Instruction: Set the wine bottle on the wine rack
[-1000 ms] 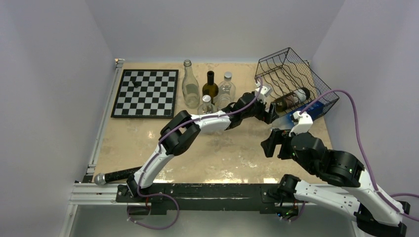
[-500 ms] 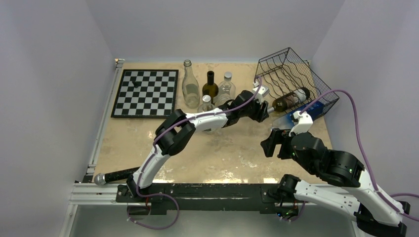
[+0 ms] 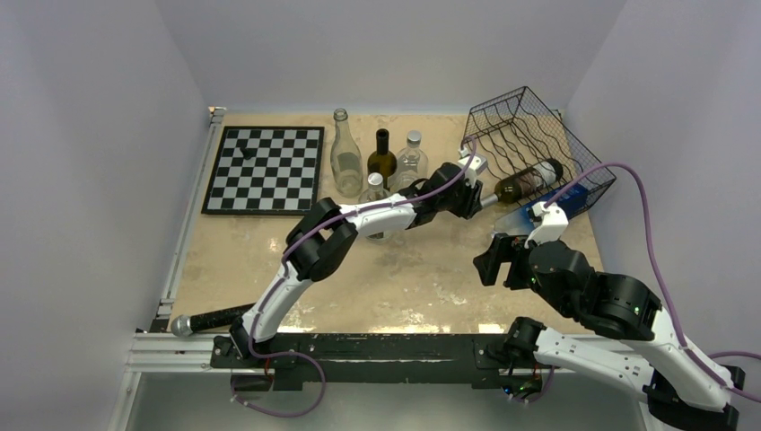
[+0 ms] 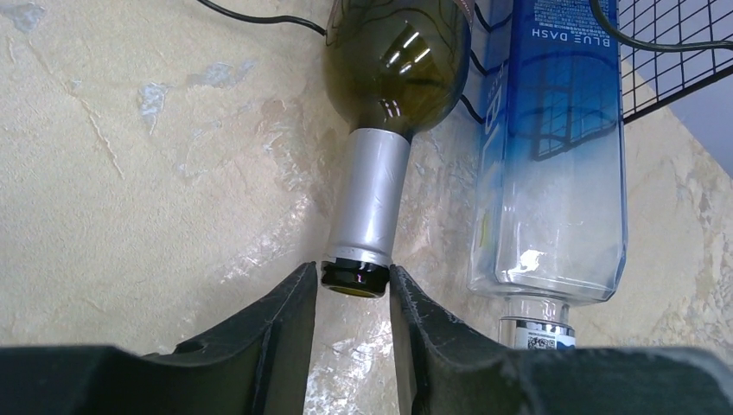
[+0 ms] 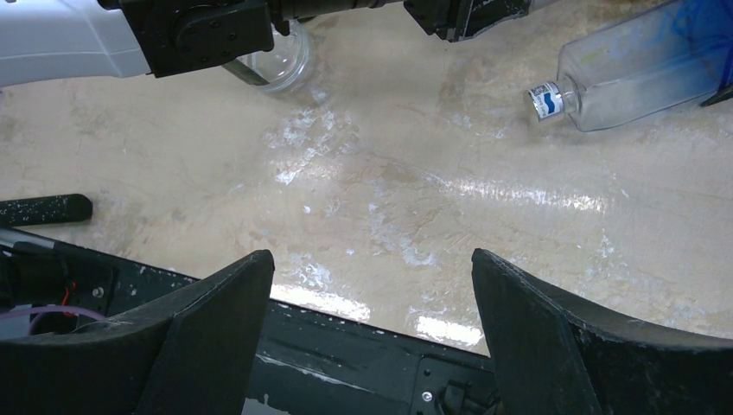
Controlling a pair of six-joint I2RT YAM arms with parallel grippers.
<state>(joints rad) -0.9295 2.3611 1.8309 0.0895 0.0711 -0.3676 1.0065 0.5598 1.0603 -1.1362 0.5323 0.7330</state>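
The only lettering I am managing to read is sitting on the clear square bottle [image 4: 553,199] that is lying on its side. Its blue label [image 4: 566,52] is carrying the words "BLUE DASH" in white capitals, with a line of smaller white print above it that is coming out too fine to read. A small white tag [image 4: 530,335] on its neck is showing a speckled code, also illegible

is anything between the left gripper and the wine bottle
Nothing visible. The jaws of the left gripper sit on either side of the mouth of the wine bottle. The clear blue-labelled bottle lies beside it, not between.
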